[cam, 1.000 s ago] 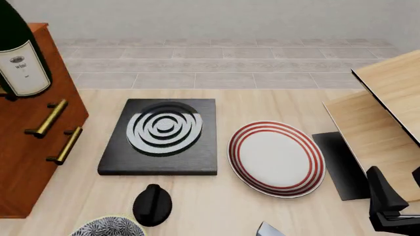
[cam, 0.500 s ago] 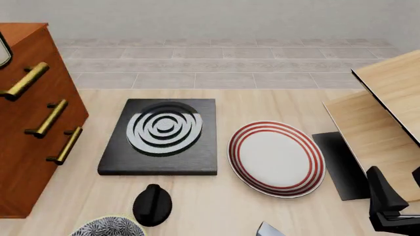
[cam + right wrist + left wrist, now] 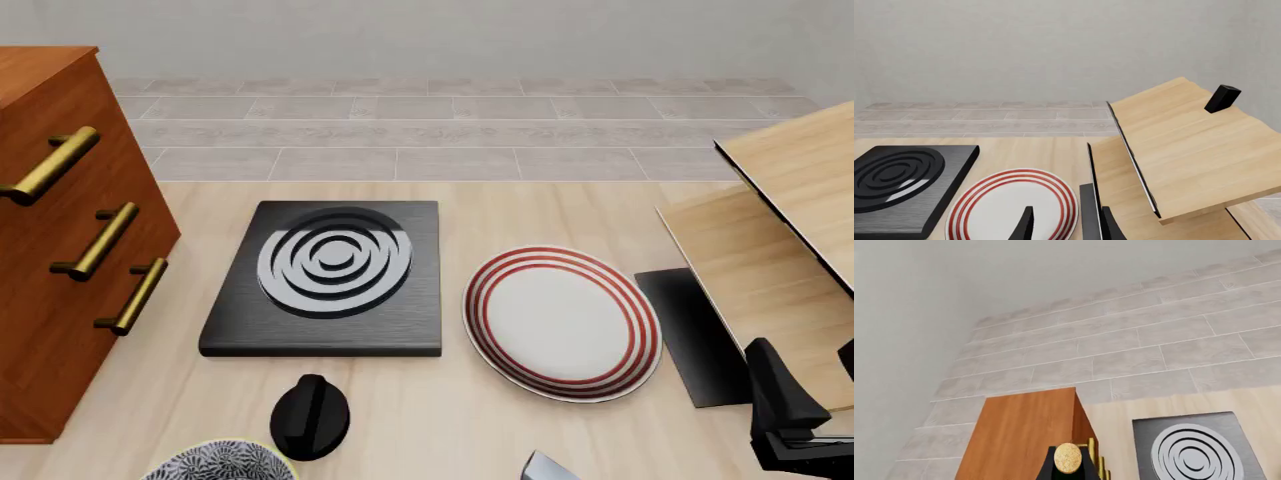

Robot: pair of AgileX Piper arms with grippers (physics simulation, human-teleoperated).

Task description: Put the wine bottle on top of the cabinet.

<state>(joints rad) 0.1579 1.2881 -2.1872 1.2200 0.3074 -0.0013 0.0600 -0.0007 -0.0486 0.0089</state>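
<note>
On the table in front view: black slab w/ grey concentric rings (image 3: 327, 283) at centre, red-striped plate (image 3: 562, 322) just right of it, black knob (image 3: 310, 417) near edge below the slab, patterned bowl (image 3: 218, 463) clipped at the bottom edge. Cabinet (image 3: 54, 250) at far left, reddish-brown, brass bar handles (image 3: 95, 241) down its face. Pale wood furniture (image 3: 778, 235) w/ black edge at right. Right gripper (image 3: 787, 415) only partly in frame at lower right, can't tell jaw state there. Wine bottle and left gripper not in this view. Left wrist view: looks down on the cabinet top (image 3: 1022, 437); wine bottle (image 3: 1068, 462) seen end-on, tan cork and dark shoulders, lifted above the cabinet; it's gripped by the left gripper. Right wrist view: right gripper (image 3: 1064, 222) spread apart over plate rim, nothing between the tips.
</note>
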